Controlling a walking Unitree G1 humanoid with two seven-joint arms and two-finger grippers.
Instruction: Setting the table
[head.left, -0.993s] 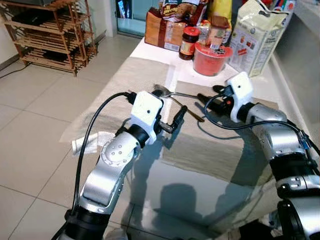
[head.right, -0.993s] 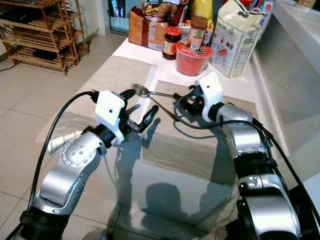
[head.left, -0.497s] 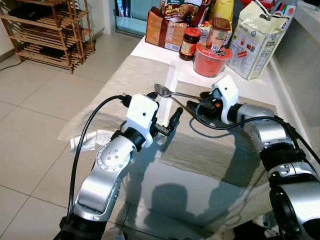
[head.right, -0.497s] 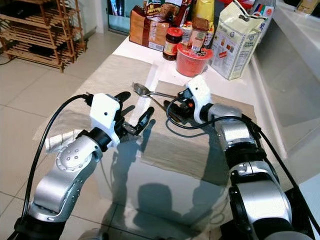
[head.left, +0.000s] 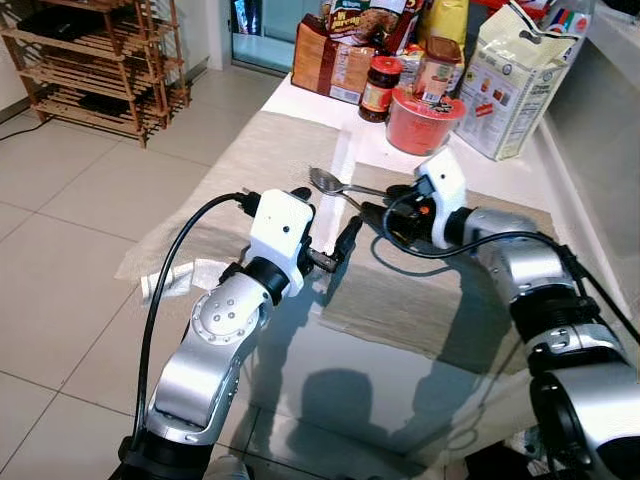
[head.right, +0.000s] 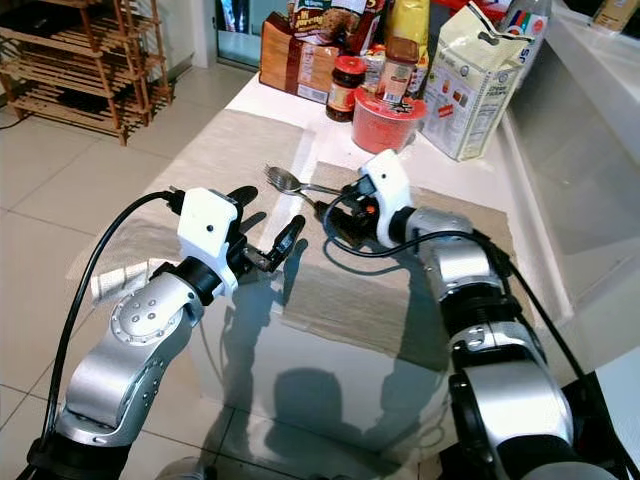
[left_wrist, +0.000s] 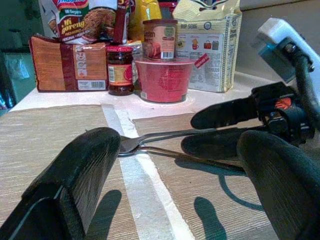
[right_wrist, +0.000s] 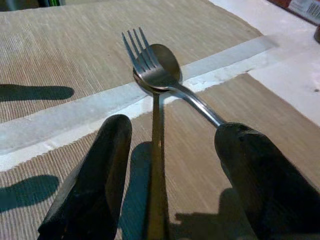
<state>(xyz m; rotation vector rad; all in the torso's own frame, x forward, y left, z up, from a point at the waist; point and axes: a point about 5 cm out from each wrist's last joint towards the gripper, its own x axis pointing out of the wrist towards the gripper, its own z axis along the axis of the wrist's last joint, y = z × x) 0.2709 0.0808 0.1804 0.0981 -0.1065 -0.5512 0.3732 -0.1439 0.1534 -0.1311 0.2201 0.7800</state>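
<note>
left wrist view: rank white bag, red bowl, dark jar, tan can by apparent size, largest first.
1. white bag
2. red bowl
3. dark jar and tan can look much alike; not ranking them.
All four stand at about the same depth, so nearness hardly skews this.

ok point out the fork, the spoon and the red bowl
fork (right_wrist: 134, 49), right wrist view, on the tines
spoon (right_wrist: 165, 60), right wrist view, on the bowl of it
red bowl (left_wrist: 164, 80), left wrist view, on its side wall
</note>
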